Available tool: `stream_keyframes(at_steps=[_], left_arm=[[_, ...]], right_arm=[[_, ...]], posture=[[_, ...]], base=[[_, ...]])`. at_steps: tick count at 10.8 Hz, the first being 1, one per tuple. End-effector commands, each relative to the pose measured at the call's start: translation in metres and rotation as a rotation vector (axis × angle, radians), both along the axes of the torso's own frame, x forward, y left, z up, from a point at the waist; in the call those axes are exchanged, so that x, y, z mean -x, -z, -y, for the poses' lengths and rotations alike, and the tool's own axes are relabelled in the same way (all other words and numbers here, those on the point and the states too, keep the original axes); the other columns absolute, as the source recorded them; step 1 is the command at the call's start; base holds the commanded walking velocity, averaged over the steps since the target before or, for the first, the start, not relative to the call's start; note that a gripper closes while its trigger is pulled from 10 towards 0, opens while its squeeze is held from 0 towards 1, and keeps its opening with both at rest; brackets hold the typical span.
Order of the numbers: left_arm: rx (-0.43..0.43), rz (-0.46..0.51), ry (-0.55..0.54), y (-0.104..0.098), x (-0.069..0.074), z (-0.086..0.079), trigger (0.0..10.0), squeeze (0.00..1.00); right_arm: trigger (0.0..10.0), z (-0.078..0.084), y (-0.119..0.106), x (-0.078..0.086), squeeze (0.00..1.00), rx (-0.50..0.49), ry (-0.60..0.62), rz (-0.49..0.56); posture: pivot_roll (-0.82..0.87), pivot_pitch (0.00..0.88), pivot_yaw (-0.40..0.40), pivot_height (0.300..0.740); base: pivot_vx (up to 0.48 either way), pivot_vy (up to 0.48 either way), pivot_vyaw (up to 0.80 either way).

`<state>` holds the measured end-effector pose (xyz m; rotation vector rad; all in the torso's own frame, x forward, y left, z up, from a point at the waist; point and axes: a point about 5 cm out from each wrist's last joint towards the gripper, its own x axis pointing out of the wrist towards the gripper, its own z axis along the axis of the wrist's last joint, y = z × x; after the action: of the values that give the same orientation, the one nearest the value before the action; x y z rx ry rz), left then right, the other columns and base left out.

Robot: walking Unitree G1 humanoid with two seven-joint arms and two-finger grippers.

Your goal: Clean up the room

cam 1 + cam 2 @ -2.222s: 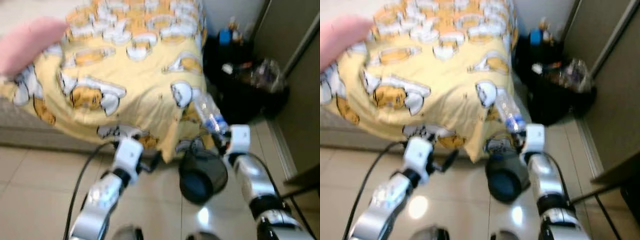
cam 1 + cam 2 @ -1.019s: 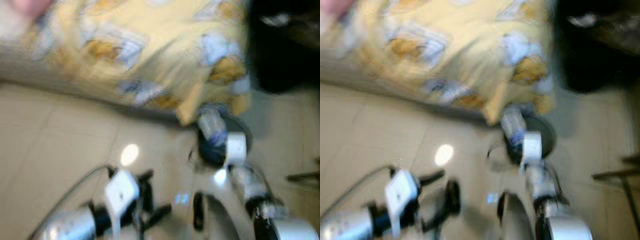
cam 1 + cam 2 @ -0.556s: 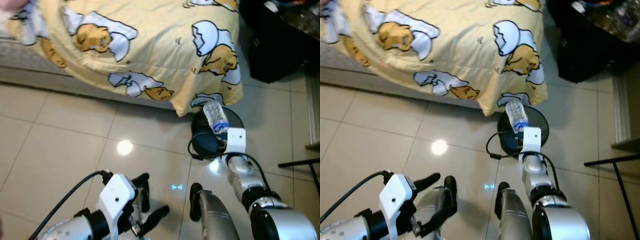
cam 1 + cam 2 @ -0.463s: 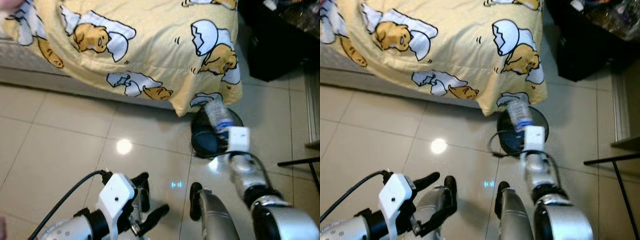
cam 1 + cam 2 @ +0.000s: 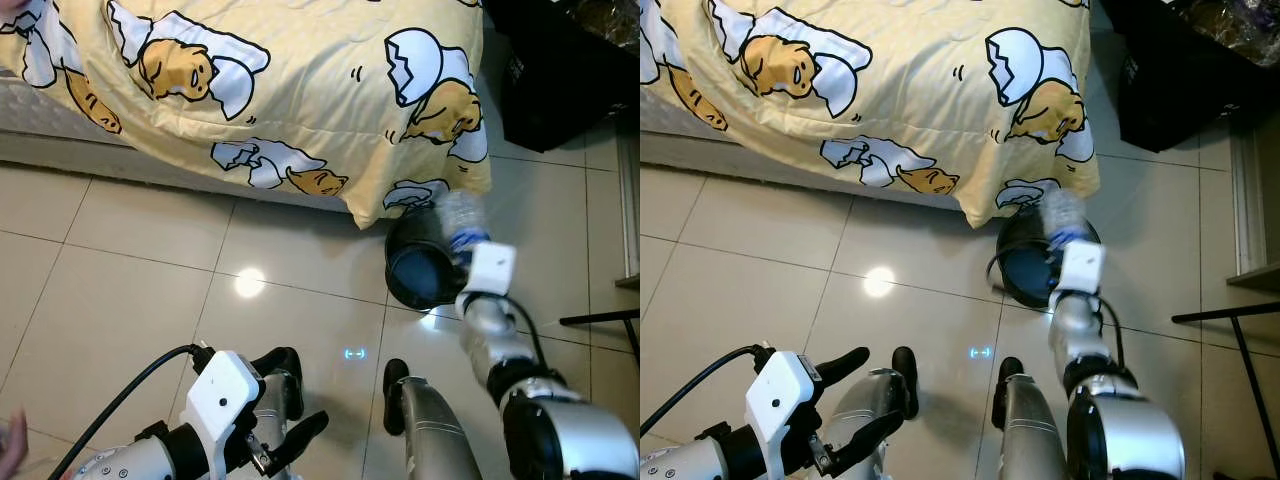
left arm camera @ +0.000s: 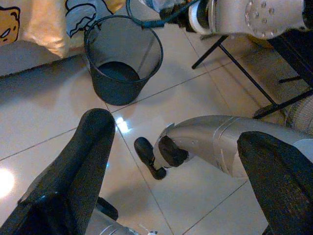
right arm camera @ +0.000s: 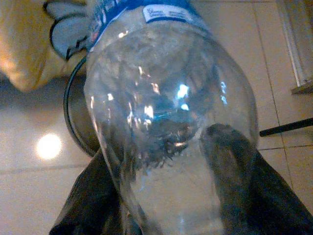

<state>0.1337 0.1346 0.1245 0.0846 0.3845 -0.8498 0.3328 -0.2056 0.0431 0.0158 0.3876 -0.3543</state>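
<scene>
A clear plastic bottle (image 5: pixel 462 220) with a blue label hangs over the far right rim of a dark mesh waste bin (image 5: pixel 412 272) on the tiled floor. My right gripper (image 5: pixel 468 243) is shut on the bottle's lower end. In the right wrist view the bottle (image 7: pixel 166 117) stands between the black fingers (image 7: pixel 234 166), with the bin's rim (image 7: pixel 68 110) behind it. My left gripper (image 5: pixel 858 400) hangs low at the front left, open and holding nothing. Its fingers (image 6: pixel 83 161) frame the bin (image 6: pixel 122 58) in the left wrist view.
A bed with a yellow cartoon duvet (image 5: pixel 300 90) overhangs the floor right beside the bin. Dark furniture (image 5: pixel 560 90) stands at the back right. A thin black leg (image 5: pixel 600 320) crosses the floor at the right. A person's fingertips (image 5: pixel 10 440) show at the bottom left.
The view has tilted down from the bed to the floor. My right gripper has carried the bottle a little rightward over the bin. The left gripper stays open and low.
</scene>
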Motion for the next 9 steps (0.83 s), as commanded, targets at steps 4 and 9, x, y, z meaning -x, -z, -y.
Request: stream_keyframes(at_steps=[4,9], left_arm=[[0.012,-0.014,-0.009,0.000,0.007,0.002,10.0,0.00],[0.020,0.083,-0.073,0.013,-0.034,0.011,10.0,0.00]], right_arm=[[10.0,-0.004,-0.019,-0.014,1.00,0.045,-0.038,0.066],[10.0,-0.016,-0.049,-0.028,0.00,0.093,-0.159,0.257]], posture=[[0.13,0.475,0.094,0.740],[0.04,0.303,0.024,0.740]], base=[[0.000,0.000,0.00],[0.000,0.000,0.00]])
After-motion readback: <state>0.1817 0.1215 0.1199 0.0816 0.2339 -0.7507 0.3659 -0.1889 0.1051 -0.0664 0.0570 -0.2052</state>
